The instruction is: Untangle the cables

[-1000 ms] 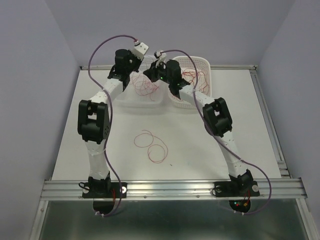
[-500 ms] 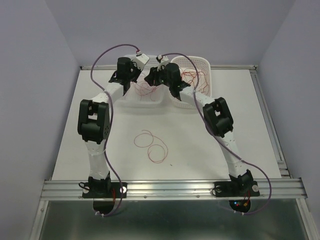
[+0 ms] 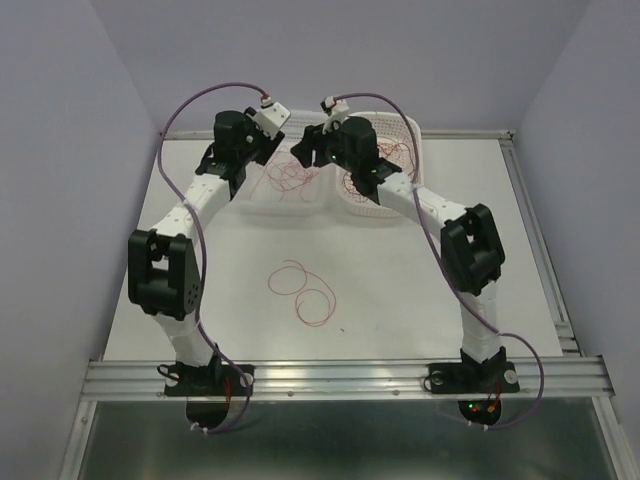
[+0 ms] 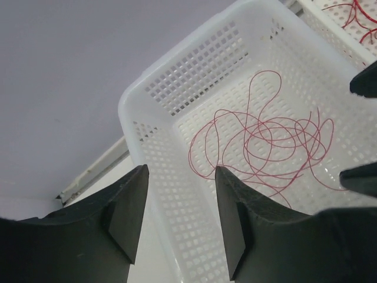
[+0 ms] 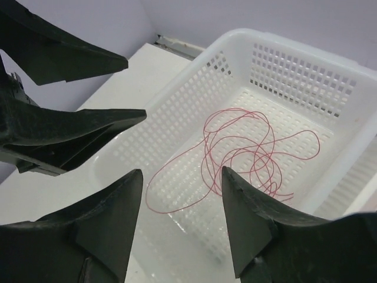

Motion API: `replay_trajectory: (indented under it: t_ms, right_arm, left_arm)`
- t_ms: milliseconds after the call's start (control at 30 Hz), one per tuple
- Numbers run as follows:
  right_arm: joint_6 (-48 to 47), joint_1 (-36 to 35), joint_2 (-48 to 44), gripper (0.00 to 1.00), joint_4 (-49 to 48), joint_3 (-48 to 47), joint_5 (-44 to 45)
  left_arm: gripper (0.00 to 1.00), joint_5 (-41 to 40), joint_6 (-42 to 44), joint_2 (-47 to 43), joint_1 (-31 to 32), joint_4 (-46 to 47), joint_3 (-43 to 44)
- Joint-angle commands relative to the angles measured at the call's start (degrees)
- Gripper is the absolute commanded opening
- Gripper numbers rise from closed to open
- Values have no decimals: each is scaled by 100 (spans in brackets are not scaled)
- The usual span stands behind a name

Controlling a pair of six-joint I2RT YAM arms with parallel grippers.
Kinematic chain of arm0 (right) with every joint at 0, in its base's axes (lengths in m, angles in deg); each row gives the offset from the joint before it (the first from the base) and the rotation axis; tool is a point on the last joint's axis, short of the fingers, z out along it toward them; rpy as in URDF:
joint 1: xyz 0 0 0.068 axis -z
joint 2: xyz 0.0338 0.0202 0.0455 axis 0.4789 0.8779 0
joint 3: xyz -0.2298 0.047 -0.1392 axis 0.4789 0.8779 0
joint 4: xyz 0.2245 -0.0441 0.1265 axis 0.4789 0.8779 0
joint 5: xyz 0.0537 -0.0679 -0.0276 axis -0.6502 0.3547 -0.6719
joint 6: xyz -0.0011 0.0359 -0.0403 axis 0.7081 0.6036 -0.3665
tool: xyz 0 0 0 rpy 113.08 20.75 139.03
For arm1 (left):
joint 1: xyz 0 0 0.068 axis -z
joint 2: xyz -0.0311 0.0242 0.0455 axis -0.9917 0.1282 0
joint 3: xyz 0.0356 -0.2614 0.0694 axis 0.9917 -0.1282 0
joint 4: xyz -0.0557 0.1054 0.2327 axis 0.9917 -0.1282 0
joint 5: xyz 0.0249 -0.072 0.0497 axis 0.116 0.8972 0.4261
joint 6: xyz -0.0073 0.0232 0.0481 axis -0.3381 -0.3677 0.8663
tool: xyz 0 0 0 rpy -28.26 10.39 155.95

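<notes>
Left wrist: left gripper (image 4: 181, 177) and right gripper (image 5: 181, 177) gape empty above a white perforated plastic basket (image 4: 126, 106) holding thin red tangled wires (image 4: 265, 147). Best to pinch separate outer loops gently

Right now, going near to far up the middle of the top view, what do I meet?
Aluminium rail → loose red cable loops → left basket, near wall first → tangled red cables inside it.
</notes>
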Motion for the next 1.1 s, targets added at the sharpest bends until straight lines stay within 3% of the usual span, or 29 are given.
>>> replay_trajectory:
  t_ms: [0, 167, 333, 433, 600, 733, 867, 1067]
  right_arm:
    - [-3, -6, -1136, 62, -54, 1034, -171]
    - [-117, -137, -2463, 72, 201, 2696, -286]
    - [-109, -304, -3710, 77, 201, 4305, -198]
    - [67, -419, -4204, 77, 166, 5167, 3]
    - [375, -516, -4986, 77, -71, 6160, 347]
    - [594, -551, -5690, 76, -159, 6829, 435]
    - [691, -560, -6130, 76, -203, 7058, 470]
    - [665, -586, -6016, 76, -238, 7041, 391]
  left_arm:
    - [63, 780, 649, -1208, -18, -193, -691]
    - [80, 1441, 1511, -2554, 244, -747, -2305]
    - [86, 1467, 2127, -4205, 1035, -993, -3644]
    - [88, 1836, 2531, -4657, 1405, -1545, -4084]
    - [88, 2074, 2857, -4272, 1634, -1934, -3980]
    - [84, 1986, 2840, -3472, 1801, -2005, -3796]
    - [84, 1969, 2831, -2892, 1889, -1978, -3638]
    - [84, 1740, 2936, -2188, 1950, -2400, -3242]
